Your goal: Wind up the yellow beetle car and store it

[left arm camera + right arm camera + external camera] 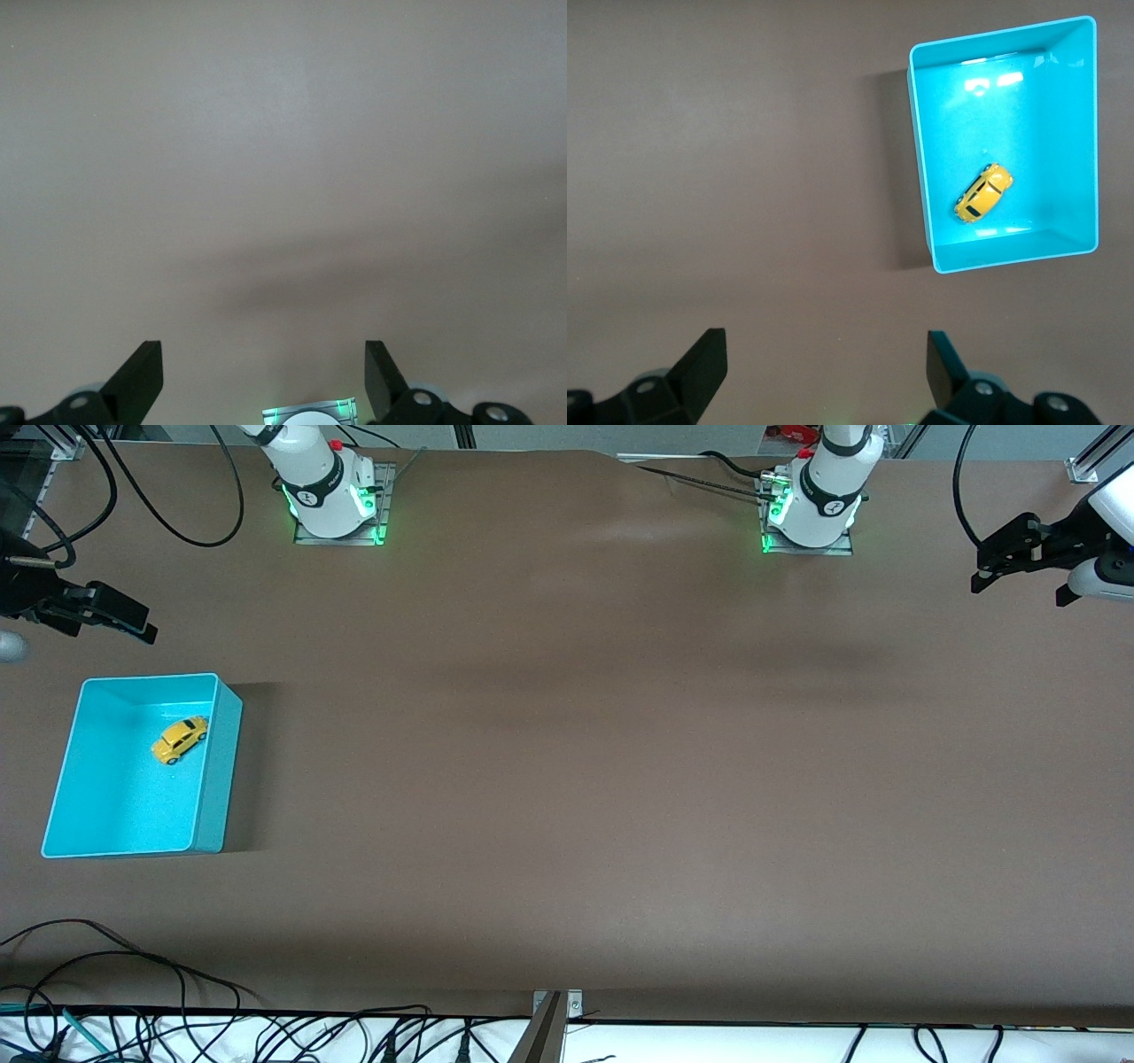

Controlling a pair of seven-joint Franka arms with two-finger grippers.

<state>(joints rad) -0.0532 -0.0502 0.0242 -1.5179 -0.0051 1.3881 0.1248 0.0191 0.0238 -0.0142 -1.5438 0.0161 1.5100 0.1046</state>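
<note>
Yellow beetle car lies in the cyan bin, both hands empty and spread wide.

The yellow beetle car (180, 740) rests on the floor of the cyan bin (218, 779), close to the bin's wall that faces the robots' bases, angled across it. The bin sits on the bench (576, 779) toward the right arm's end. The right hand (111, 615) hangs above the bench beside the bin, holding nothing. The left hand (1019, 558) waits well apart from the bin at the left arm's end.

Even, bright overhead light; soft shadows streak the table (567, 797), glare spots inside the cyan bin (1079, 133).
</note>
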